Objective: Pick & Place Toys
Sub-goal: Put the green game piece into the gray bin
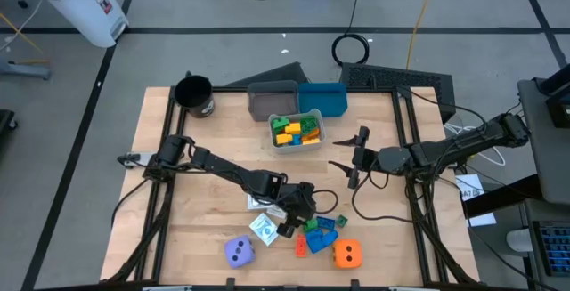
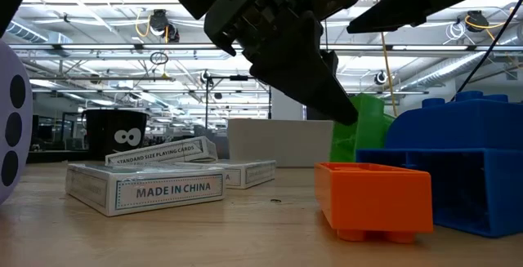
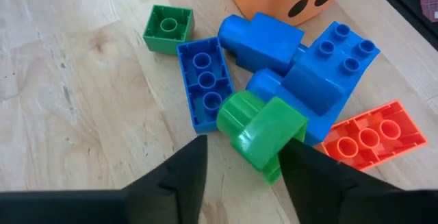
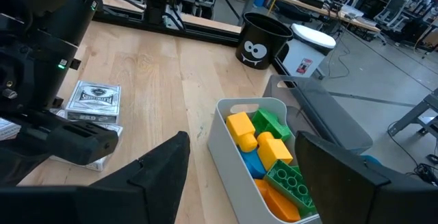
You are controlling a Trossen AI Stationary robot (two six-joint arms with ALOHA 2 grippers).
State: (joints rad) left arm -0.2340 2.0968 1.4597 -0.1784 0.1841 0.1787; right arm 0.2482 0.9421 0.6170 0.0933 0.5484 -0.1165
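Sitting between the left hand's [image 3: 236, 172] fingers: 1 green block [image 3: 263, 129].

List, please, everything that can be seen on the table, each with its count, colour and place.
loose blocks: several; blue, green, red; near edge, between the dice
green block: one, between the left end effector's fingers
purple die: one, near edge
orange die: one, right of the loose blocks
card boxes: at least three, white, left of the loose blocks
grey bins: two, a light one holding blocks, a dark empty one behind it
blue bin: one, far edge
black cup: one, far left corner
left end effector: over the loose blocks
right end effector: open, empty, beside the light grey bin
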